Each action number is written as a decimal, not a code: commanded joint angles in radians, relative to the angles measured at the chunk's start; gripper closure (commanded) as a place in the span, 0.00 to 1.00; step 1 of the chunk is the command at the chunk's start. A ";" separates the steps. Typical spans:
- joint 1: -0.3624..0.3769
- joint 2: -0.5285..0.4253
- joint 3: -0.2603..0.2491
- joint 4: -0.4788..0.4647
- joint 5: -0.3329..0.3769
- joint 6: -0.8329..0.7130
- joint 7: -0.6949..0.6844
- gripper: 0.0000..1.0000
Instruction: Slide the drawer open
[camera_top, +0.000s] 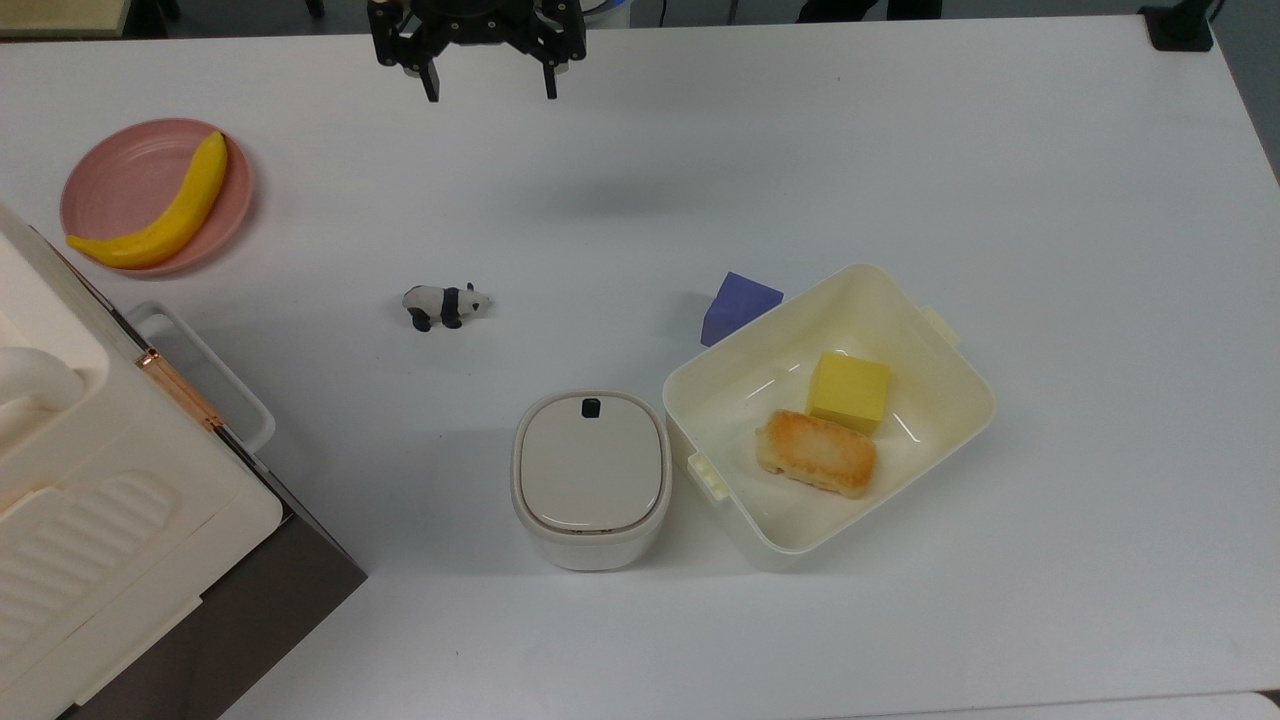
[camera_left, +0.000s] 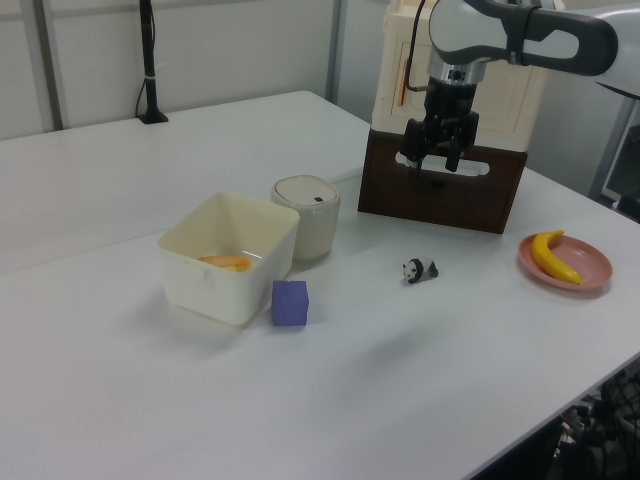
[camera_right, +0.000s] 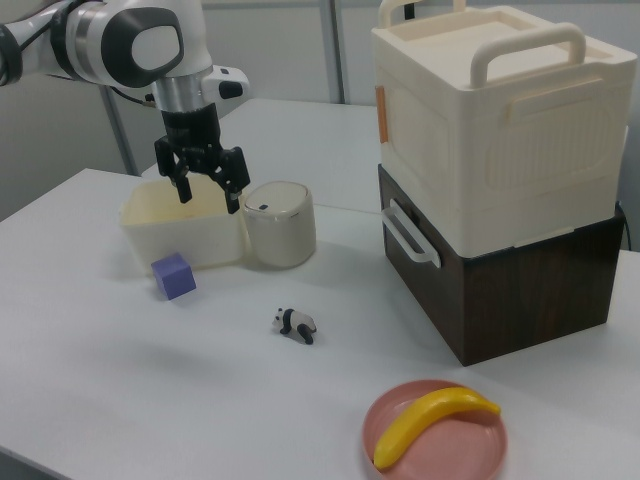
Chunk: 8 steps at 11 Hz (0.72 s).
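Dark-brown drawer closed, white loop handle; gripper fingers spread, holding nothing.

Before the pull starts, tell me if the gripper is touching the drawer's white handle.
Apart. In the right view the gripper hangs open in the air over the cream box, with bare table between it and the drawer's white handle.

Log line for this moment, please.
gripper: open, empty, above table | drawer: shut | handle: untouched | stage: approach
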 joint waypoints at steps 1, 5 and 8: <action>-0.003 0.002 0.002 0.005 0.022 -0.002 -0.024 0.00; -0.038 0.045 0.001 0.005 0.010 0.079 -0.060 0.18; -0.052 0.110 -0.048 0.005 -0.046 0.266 -0.251 0.18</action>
